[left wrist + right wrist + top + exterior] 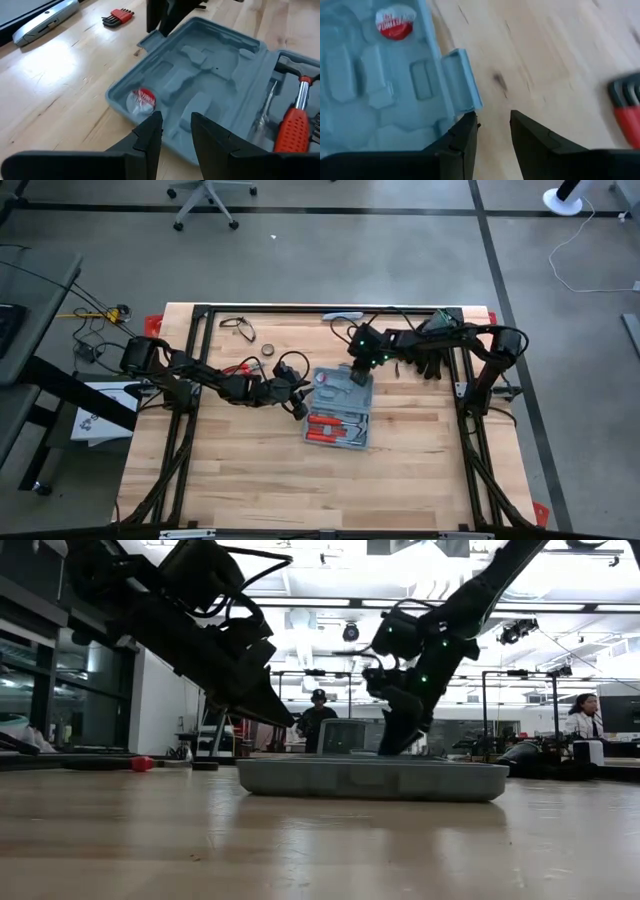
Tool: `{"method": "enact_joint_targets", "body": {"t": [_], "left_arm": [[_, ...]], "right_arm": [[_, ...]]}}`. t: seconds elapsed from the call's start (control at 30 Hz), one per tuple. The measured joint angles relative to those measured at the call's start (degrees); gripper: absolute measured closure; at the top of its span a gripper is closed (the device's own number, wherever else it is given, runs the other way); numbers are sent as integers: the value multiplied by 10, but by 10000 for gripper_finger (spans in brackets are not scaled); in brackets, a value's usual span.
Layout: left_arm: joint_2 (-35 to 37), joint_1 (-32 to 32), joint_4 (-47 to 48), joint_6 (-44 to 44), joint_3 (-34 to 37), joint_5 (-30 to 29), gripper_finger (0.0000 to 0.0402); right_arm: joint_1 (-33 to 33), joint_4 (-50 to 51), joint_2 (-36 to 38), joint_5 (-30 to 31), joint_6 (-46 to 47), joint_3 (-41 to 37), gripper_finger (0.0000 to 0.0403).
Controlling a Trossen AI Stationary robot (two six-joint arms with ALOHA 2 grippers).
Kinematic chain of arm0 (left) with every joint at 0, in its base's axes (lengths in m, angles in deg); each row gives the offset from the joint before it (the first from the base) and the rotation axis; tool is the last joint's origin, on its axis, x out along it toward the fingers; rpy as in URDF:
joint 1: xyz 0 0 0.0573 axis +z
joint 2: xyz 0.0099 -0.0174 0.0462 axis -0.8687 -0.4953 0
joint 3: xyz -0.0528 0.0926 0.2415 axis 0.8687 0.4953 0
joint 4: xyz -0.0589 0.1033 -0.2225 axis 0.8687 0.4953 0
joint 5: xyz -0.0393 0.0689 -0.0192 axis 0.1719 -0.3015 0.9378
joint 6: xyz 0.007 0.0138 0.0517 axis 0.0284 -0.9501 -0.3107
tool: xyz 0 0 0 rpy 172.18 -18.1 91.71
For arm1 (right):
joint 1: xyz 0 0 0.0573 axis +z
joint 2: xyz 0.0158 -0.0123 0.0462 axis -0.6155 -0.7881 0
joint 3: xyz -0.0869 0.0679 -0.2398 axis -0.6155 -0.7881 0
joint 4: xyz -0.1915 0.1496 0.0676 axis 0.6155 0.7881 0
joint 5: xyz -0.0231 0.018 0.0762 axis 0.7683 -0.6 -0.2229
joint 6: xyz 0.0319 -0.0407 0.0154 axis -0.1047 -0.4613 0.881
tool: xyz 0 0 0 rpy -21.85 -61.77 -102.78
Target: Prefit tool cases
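The left claw [172,132] hangs low over the corner of the tool case [340,405] that faces the bench's left edge. Its two dark fingers [150,135] stand a narrow gap apart and hold nothing; in the left wrist view they sit just above the case's rim, and I cannot tell whether they touch it. The right claw [492,132] is at the case's far edge, beside the small front latch [462,82]. Its fingers are also a slight gap apart with bare wood between them, gripping nothing; the finger nearer the case is just beside the latch tab.

The tool case lies opened flat near the middle of the bench [250,480], both halves facing up. It is blue-grey plastic. The half toward the bench's far edge shows empty moulded recesses and a round red-and-white sticker [141,99] near one corner. The half toward the near edge holds red-handled tools [335,428], among them a red-handled screwdriver [295,125].

On the wood beyond the case lie a set of red hex keys [117,16] and a silver utility knife [45,22].
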State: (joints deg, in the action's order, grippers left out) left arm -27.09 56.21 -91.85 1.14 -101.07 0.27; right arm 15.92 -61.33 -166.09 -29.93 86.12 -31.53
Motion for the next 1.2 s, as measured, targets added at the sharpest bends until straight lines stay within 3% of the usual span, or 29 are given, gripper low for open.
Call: {"method": "enact_joint_targets", "body": {"t": [0.2, 0.37, 0.8, 1.0, 1.2], "left_arm": [[0, -2, 0, 9, 0, 0, 303], [0, -9, 0, 10, 0, 1, 303], [0, -13, 0, 10, 0, 2, 303], [0, -13, 0, 10, 0, -8, 303], [0, -13, 0, 10, 0, -13, 303]], "right_arm": [[5, -32, 0, 1, 2, 0, 292], [-11, -17, 1, 47, -19, 0, 292], [-132, 2, 8, 63, -19, 0, 292], [-164, 8, 8, 117, -9, 0, 293], [-174, 45, -6, 106, -12, 0, 343]]}}
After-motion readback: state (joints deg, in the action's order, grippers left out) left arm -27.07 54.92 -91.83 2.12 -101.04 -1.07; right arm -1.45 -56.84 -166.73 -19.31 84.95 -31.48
